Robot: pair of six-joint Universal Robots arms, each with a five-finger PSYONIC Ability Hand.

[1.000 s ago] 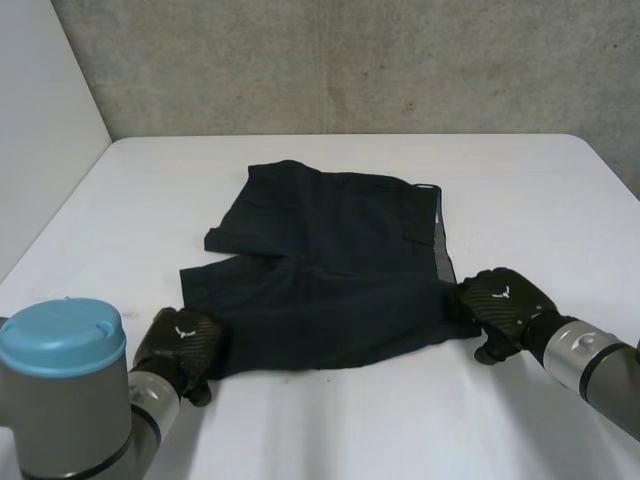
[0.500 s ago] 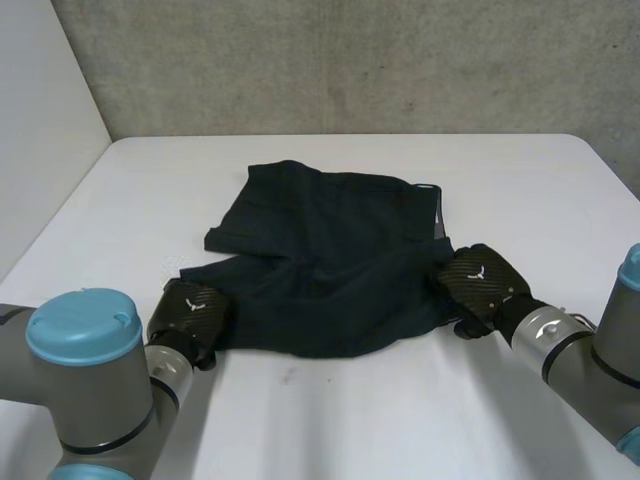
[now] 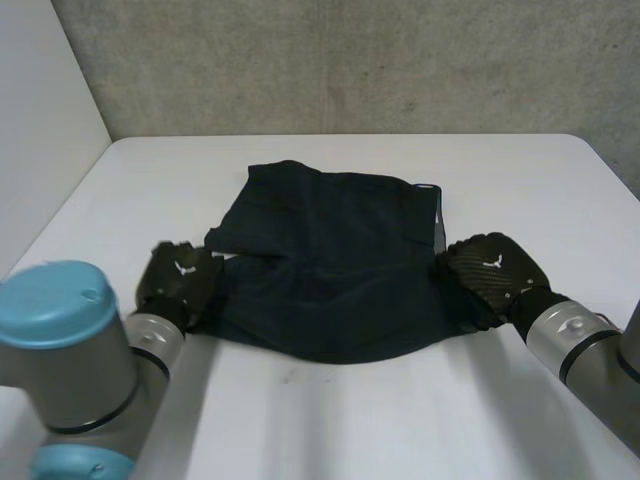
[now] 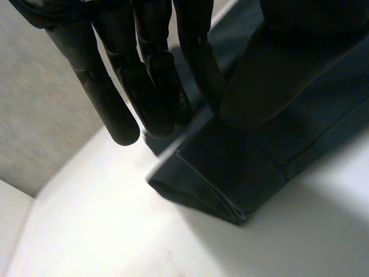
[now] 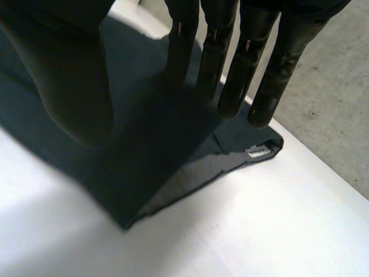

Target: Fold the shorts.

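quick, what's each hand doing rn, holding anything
Left hand: closed on the shorts, pinching a leg hem between fingers and thumb.
Right hand: closed on the shorts, pinching the waistband-end corner.

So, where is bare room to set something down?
Bare: the strip of table between the shorts and the wall, the wide areas left and right of the shorts, and the near strip in front of them. Crowded: the middle, where the left hand and right hand pinch the shorts' near corners.
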